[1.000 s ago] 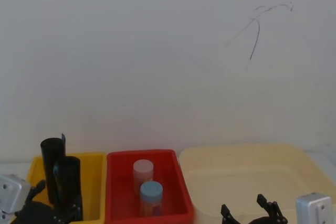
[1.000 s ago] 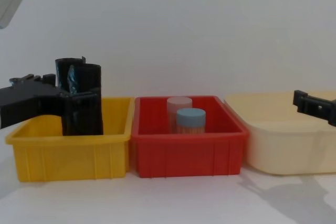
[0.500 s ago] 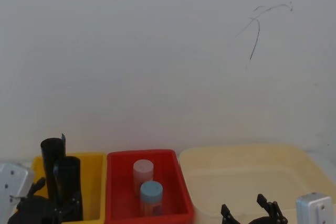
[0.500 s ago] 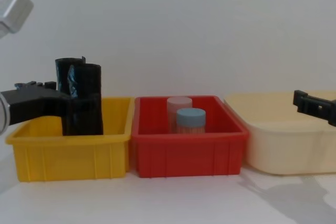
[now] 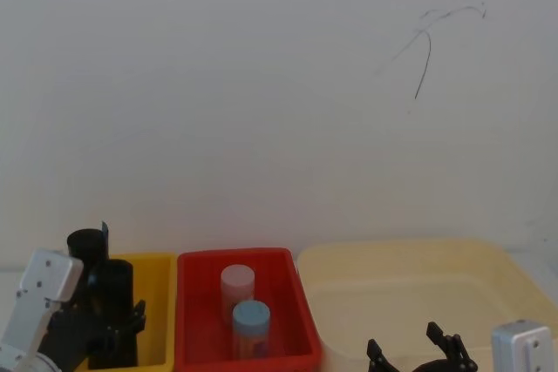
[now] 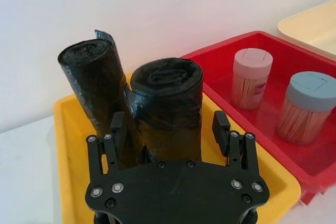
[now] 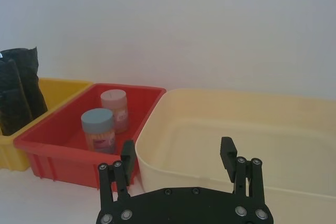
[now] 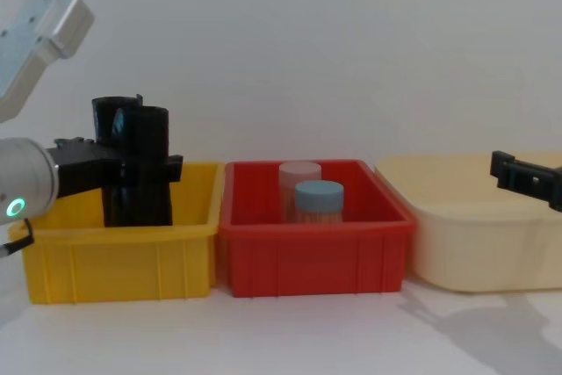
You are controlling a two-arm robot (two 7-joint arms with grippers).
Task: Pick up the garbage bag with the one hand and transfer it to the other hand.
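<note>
The one hand (image 6: 168,123) has advanced, fingers spread astride the garbage bag (image 6: 167,98) in the 9 o'clock yellow bin (image 6: 65,145); the other hand (image 7: 177,147) stays parked, fingers spread.

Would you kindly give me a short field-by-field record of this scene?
left gripper: open, fingers either side of the garbage bag
garbage bag: upright in the yellow bin, beside a slimmer roll
right gripper: open, empty, at the cream tub's near side
red bin: pink-lidded jar, blue-lidded jar
</note>
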